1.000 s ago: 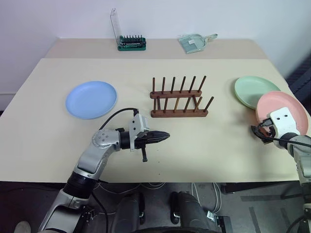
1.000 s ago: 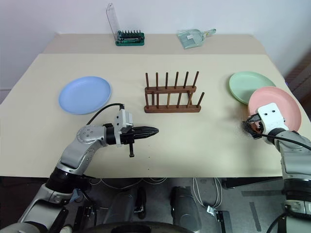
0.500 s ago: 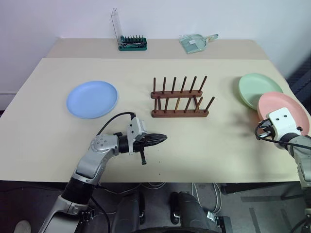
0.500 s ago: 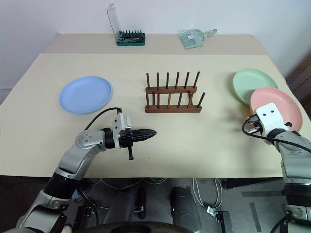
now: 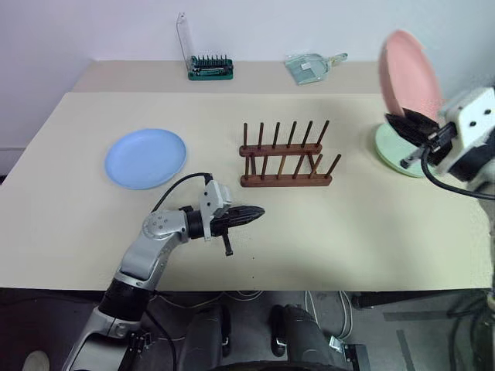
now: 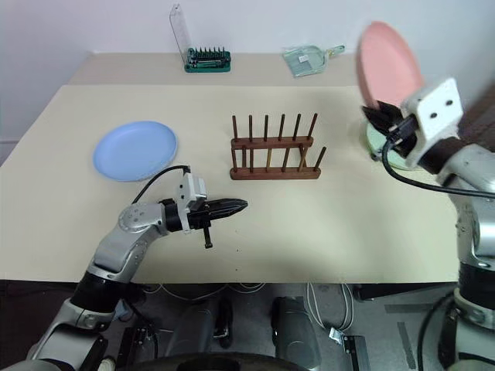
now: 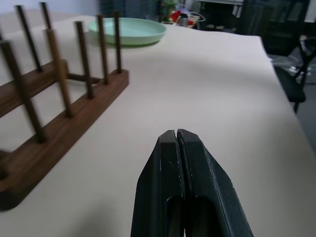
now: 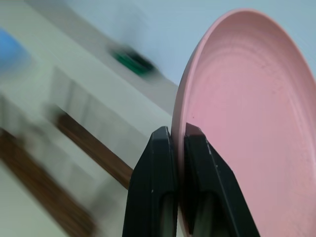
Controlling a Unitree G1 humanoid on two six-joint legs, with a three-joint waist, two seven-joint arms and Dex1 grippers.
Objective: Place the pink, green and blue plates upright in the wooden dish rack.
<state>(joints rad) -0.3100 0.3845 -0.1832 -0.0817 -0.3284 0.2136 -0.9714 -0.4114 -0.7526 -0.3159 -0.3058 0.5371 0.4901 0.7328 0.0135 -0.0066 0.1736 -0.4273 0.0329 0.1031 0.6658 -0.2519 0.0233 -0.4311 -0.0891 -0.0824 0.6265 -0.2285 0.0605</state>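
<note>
Your right gripper point(image 6: 380, 117) is pinching the pink plate point(image 6: 389, 65) by its rim, upright above the green plate point(image 5: 401, 151), right of the wooden dish rack point(image 5: 285, 157). Such an edge pinch is risking slip or swing against the pegs. Your left gripper point(image 5: 253, 214) is hovering clenched, empty, over the desk point(image 5: 371, 224).

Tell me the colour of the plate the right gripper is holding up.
Salmon pink plate, clearest in the right wrist view.

bare table point(image 5: 371, 224) before wooden dish rack point(image 5: 285, 158), pegs unoccupied
</note>
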